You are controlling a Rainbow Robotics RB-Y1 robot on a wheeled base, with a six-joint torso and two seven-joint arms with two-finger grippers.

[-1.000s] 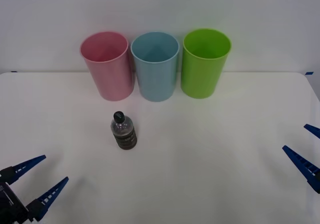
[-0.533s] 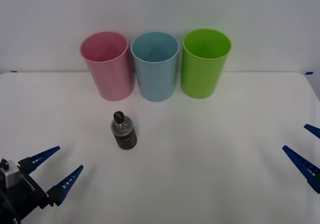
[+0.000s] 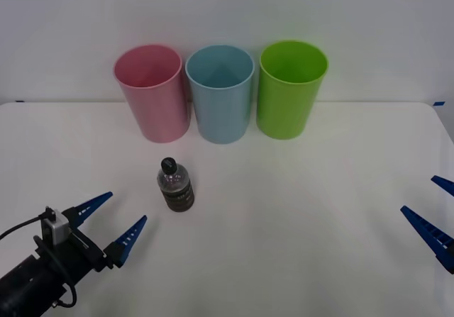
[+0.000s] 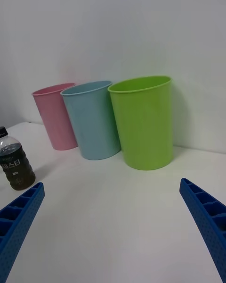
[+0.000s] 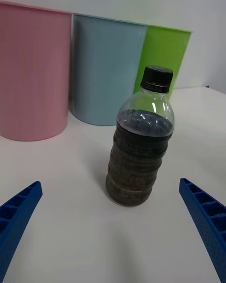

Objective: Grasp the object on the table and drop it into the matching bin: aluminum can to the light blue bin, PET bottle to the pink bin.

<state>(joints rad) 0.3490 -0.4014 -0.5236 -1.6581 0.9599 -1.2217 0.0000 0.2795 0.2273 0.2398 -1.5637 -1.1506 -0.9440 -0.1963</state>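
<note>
Two spread fingers of left claw near upright PET bottle.

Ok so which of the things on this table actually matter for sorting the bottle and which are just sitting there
Part of the job:
- PET bottle, upright on the table
- pink bin, where it goes
- left gripper, open, near the bottle

Just there:
- light blue bin, meant for cans
- green bin
- right gripper, open at the table's edge
</note>
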